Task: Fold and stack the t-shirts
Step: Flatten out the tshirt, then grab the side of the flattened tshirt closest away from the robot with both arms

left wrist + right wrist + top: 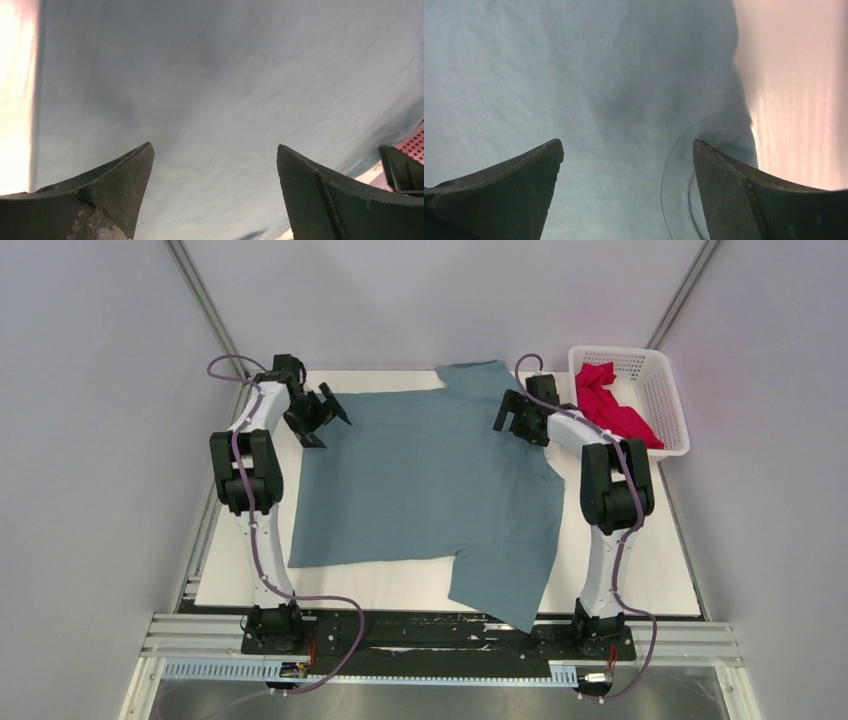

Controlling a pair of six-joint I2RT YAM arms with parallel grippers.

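Note:
A dusty blue-grey t-shirt (425, 480) lies spread flat on the white table, one sleeve hanging past the near edge. My left gripper (325, 418) hovers open over the shirt's far left corner; in the left wrist view the cloth (220, 90) fills the space between its spread fingers. My right gripper (515, 418) stands open over the shirt's far right side by the collar, whose curved seam (674, 185) shows beside the right finger (744, 200). A crimson-pink t-shirt (610, 405) lies crumpled in the white basket (670, 390).
The white lattice basket sits at the table's far right corner, right beside my right arm. Bare white table (240, 560) shows left of the shirt and on the right (640, 570). Grey walls close in on both sides.

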